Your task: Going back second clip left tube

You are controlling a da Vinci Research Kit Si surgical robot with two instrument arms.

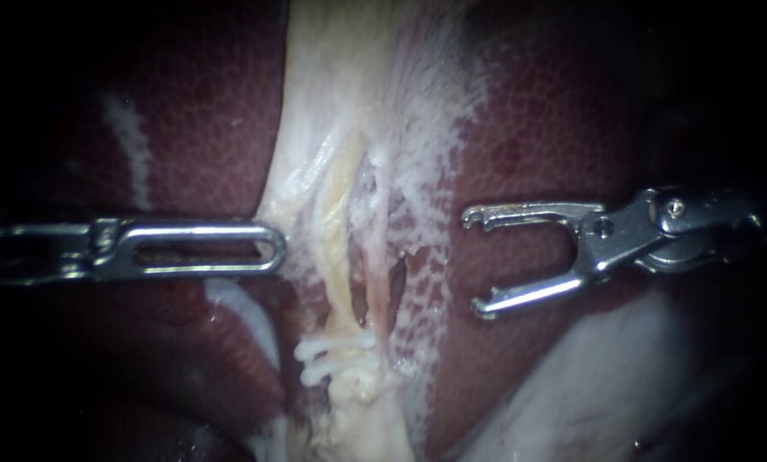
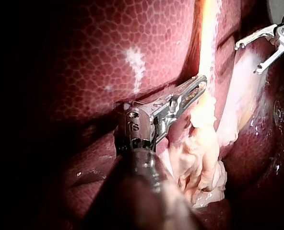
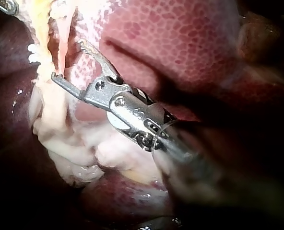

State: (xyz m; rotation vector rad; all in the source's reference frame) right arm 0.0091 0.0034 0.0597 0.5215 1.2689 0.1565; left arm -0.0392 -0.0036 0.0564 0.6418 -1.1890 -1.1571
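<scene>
**Hidden or unclear.** Both shafts run into darkness, at 9 and 3 o'clock in the endoscope view. It is unclear which strand each of the two white ridged clips (image 1: 336, 358), at 6 o'clock, clamps.

**Surface.** The dark red mottled liver (image 1: 203, 128) fills the field. A pale fibrous band (image 1: 349, 103) runs from 12 to 6 o'clock.

**Task item.** The yellowish left tube (image 1: 339, 214) lies at centre, beside a pinker right tube (image 1: 374, 257).

**Instruments.** The slotted steel left instrument (image 1: 274, 248) has its jaws closed on the edge of the pale band, holding it. Its tip is at the band's 9 o'clock edge. The forked steel right instrument (image 1: 475, 263) has its jaws spread wide and empty, clear of the tubes toward 3 o'clock.
</scene>
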